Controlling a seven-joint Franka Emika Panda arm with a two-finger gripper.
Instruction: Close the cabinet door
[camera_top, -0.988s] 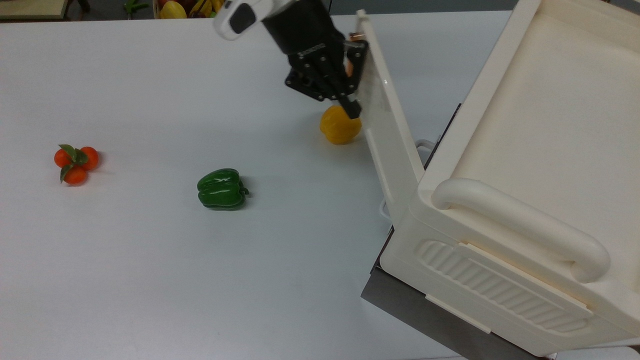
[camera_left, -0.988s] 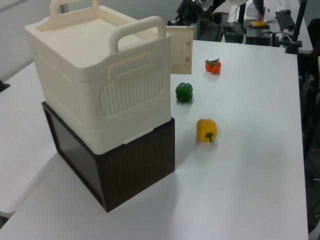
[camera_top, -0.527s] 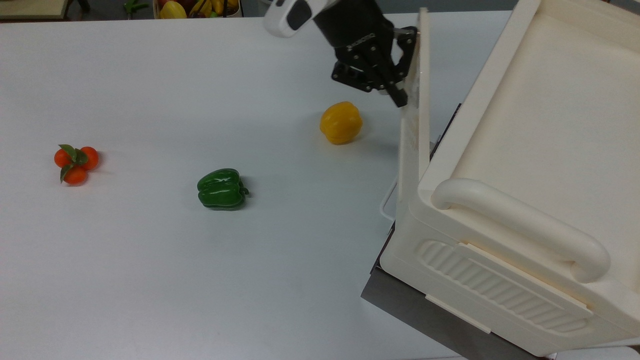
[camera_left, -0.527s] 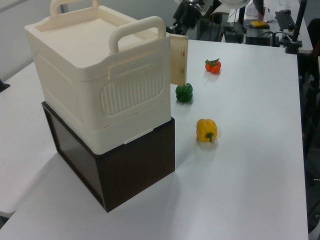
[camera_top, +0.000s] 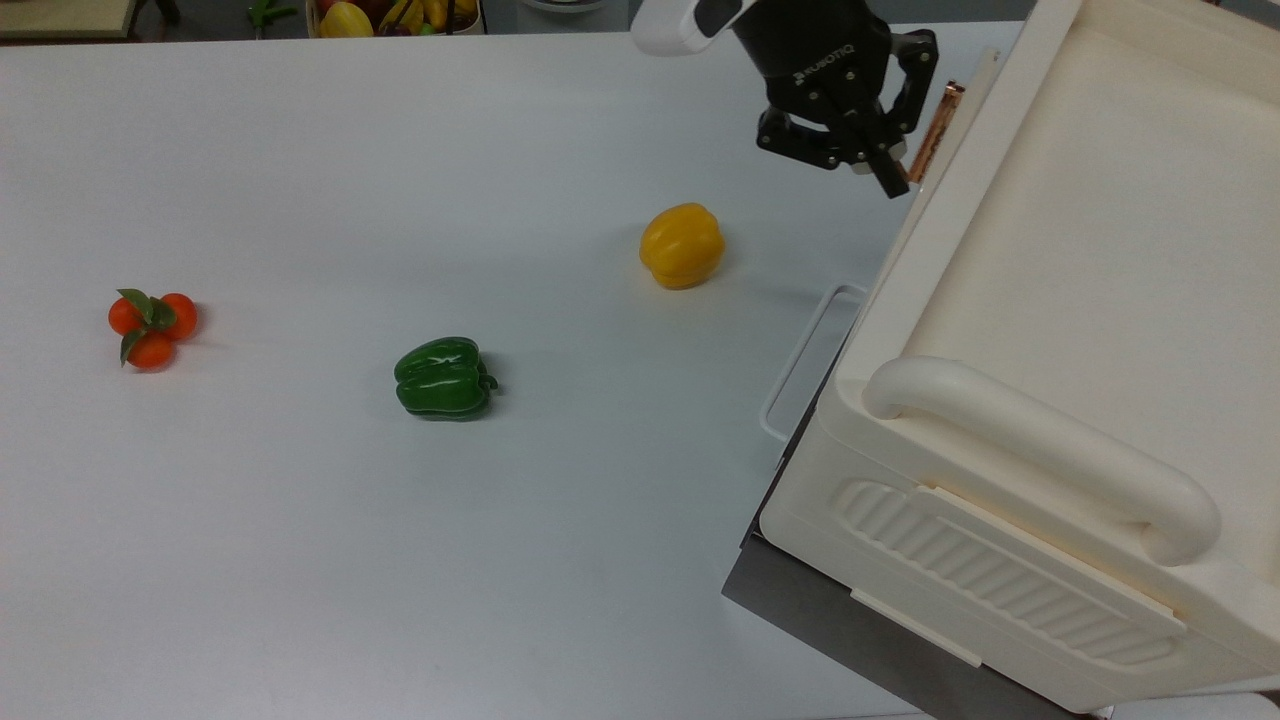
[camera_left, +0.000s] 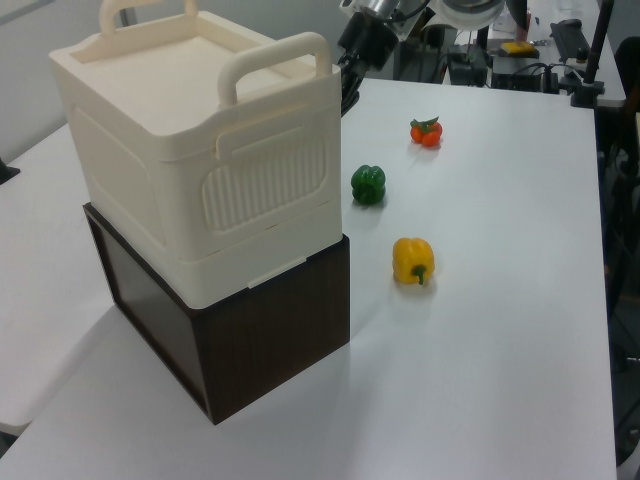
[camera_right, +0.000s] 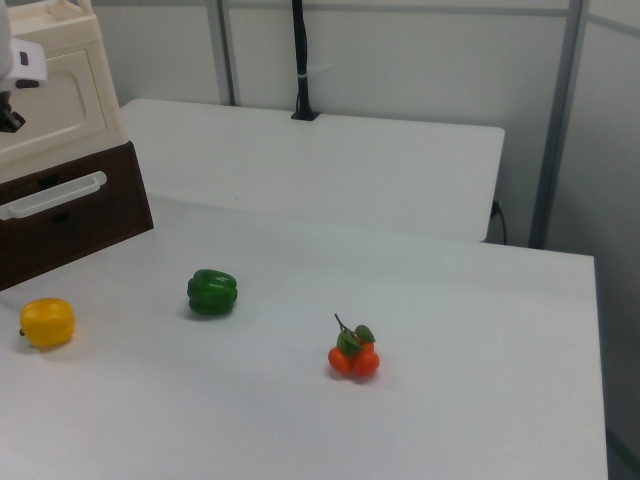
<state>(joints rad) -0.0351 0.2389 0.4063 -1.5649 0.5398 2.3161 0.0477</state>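
Fingers (camera_top: 905, 125) shut, gripping nothing, tips just beside the copper handle (camera_top: 935, 130) in top view. 1 s ago the cabinet door (camera_right: 55, 100) stood well open w/ me pushing its face; now it's swung round vs. the cabinet (camera_top: 1050, 250) front. Judging by that, task approx. done, maybe a last nudge to seat it. Right view gives the door face-on, looks flush, can't tell if fully latched. Left view: cabinet corner hides the door; yellow pepper (camera_left: 413, 260) well apart.
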